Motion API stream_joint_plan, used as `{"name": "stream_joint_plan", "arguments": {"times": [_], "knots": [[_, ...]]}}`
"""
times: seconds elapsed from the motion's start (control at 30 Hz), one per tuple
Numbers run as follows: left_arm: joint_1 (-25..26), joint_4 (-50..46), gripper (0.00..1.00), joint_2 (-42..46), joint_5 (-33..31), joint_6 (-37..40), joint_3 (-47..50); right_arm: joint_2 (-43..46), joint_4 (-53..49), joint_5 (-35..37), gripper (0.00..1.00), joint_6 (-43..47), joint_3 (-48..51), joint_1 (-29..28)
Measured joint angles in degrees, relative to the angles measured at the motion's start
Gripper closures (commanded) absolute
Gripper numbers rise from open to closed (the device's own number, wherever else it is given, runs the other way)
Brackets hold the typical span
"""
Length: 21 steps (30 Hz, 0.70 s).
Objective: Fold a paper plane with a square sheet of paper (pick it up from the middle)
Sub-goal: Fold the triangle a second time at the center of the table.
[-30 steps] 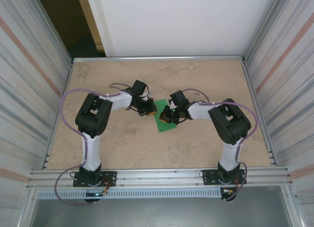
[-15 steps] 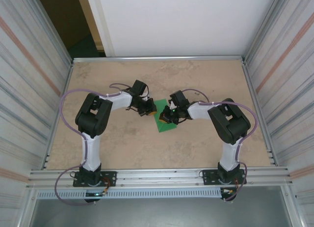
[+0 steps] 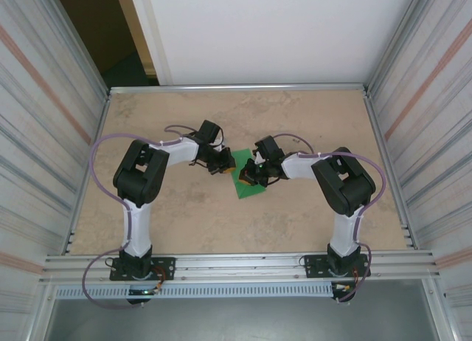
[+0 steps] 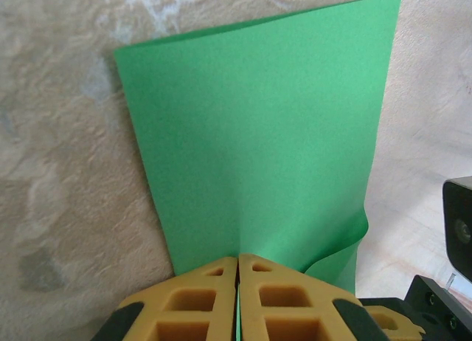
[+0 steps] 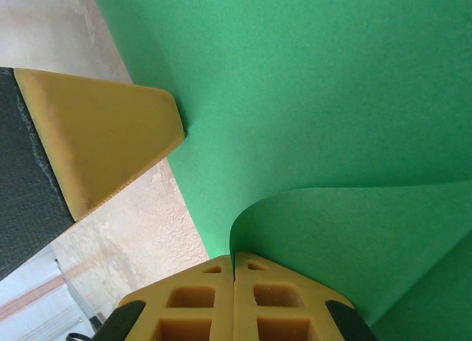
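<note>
Right now you have both sets of fingers closed on the square sheet of paper [image 3: 250, 189], which sits near the middle of the worktop [image 3: 184, 223], between the two arms. From above, your left fingers [image 3: 223, 166] meet the sheet at its far left edge, and your right fingers [image 3: 248, 176] are over its lower half, just beside them.

Through the left wrist camera, your left fingers [image 4: 158, 302] are pressed together with the near edge of the green sheet [image 4: 258, 134] caught in the seam between them. From there the sheet spreads away across the mottled beige worktop [image 4: 59, 171], mostly flat, while its near right corner buckles upward. A black part of the right arm [image 4: 459, 226] shows at the right edge.

Through the right wrist camera, your right fingers [image 5: 291, 278] are shut on a flap of the sheet [image 5: 332, 75] that curls up off the flat part into their grip. The yellow tip of your left fingers [image 5: 103, 134] touches the sheet's edge on the left.
</note>
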<state>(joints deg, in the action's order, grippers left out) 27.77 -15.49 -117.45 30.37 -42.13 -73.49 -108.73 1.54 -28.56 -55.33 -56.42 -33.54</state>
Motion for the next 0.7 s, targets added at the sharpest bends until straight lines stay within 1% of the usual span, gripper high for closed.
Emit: {"name": "stream_joint_plan", "arguments": {"times": [0.6,0.63,0.7], "knots": [[0.0,0.0,0.91,0.0,0.0,0.0,0.0,-1.2,-0.3,-0.3,1.0,0.0,-1.0,-0.2],[0.0,0.0,0.91,0.0,0.0,0.0,0.0,-1.3,-0.3,-0.4,0.99,0.0,-1.1,-0.3],[0.0,0.0,0.91,0.0,0.0,0.0,0.0,-1.4,-0.4,-0.5,0.95,0.0,-1.2,-0.2]]}}
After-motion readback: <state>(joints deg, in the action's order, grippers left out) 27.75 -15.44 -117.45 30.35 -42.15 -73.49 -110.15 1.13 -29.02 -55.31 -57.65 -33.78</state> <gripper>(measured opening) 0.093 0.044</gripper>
